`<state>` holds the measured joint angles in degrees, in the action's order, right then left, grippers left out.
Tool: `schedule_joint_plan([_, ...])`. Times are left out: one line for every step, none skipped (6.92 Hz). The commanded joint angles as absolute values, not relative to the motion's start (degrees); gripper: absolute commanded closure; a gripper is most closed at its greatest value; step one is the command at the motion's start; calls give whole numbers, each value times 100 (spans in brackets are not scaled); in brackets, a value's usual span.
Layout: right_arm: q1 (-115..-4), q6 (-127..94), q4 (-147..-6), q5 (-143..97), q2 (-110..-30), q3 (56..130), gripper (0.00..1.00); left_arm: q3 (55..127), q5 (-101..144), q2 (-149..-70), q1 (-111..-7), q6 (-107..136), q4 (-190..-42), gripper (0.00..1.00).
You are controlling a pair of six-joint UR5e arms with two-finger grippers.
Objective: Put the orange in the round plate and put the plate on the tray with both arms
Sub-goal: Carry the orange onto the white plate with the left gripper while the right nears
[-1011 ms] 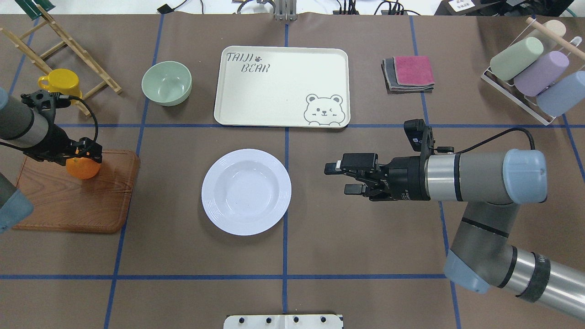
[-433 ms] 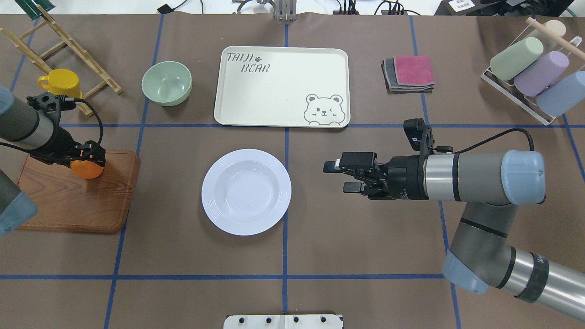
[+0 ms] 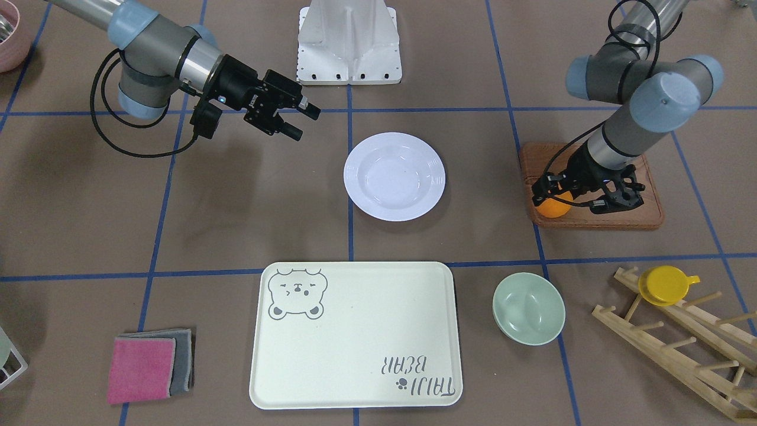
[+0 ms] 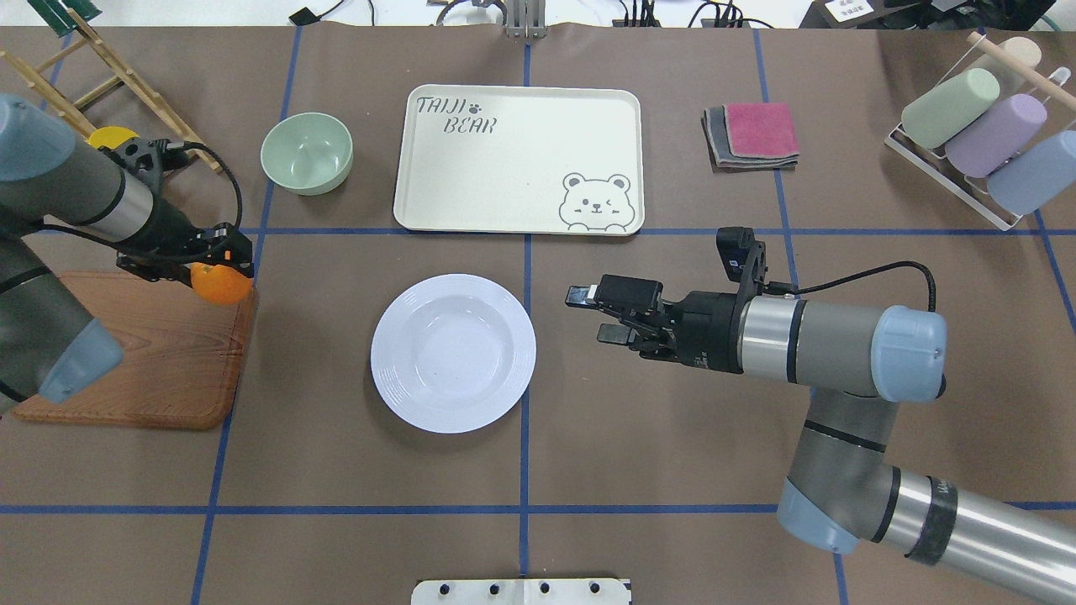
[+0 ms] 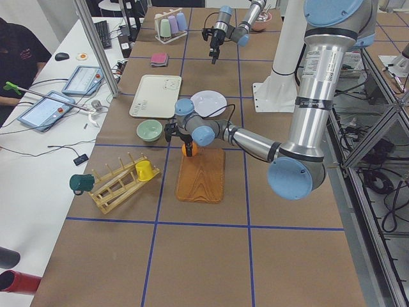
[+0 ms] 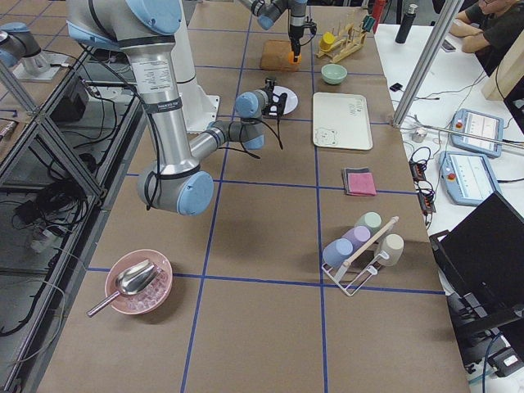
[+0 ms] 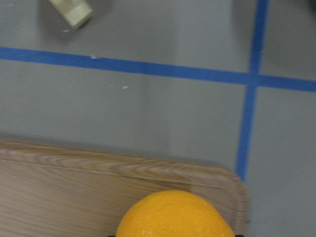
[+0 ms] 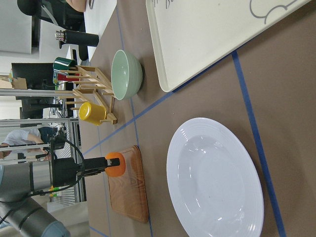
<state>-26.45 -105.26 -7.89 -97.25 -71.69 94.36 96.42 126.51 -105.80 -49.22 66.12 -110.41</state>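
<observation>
My left gripper (image 4: 214, 262) is shut on the orange (image 4: 221, 285), held just above the far right corner of the wooden board (image 4: 143, 361). The left wrist view shows the orange (image 7: 175, 216) over that rounded corner. The white round plate (image 4: 453, 353) lies bare at the table's middle, to the right of the orange. Beyond the plate rests the cream tray (image 4: 517, 160) with its bear drawing, nothing on it. My right gripper (image 4: 593, 315) hovers open and tilted downward just right of the plate's rim, fingers pointing at it. The right wrist view shows the plate (image 8: 215, 182), tray (image 8: 207, 34) and orange (image 8: 114, 165).
A pale green bowl (image 4: 306, 153) sits left of the tray. A yellow cup (image 3: 665, 284) hangs on a wooden rack (image 3: 680, 346) at the far left corner. Folded cloths (image 4: 752, 134) and a wire rack of pastel cups (image 4: 975, 134) stand at the far right.
My left gripper has lifted the orange and carried it right and forward to the board's far corner. My right gripper has slid left, closer to the plate.
</observation>
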Motion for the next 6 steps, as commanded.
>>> schedule_joint_plan([-2514, -10328, -535, -9492, -6917, 8790, 0, 9650, 12621, -11510, -4519, 7538, -10584, 30])
schedule_joint_plan([-2444, -10327, -562, -9492, -6917, 8711, 0, 9650, 12334, -11749, -4248, 7732, -10486, 30])
schedule_joint_plan([-2391, -10327, -571, -9475, -6856, 8545, 0, 9642, 11974, -11916, -3862, 7917, -10485, 30])
schedule_joint_plan([-2286, -10258, -571, -9388, -6786, 8421, 0, 9642, 11736, -12005, -3597, 8084, -10485, 30])
schedule_joint_plan([-2102, -10083, -580, -9195, -6768, 8368, 0, 9624, 11446, -12041, -3316, 8129, -10485, 30])
schedule_joint_plan([-2005, -10072, -580, -9072, -6741, 8350, 0, 9624, 11400, -12041, -3226, 8139, -10494, 29])
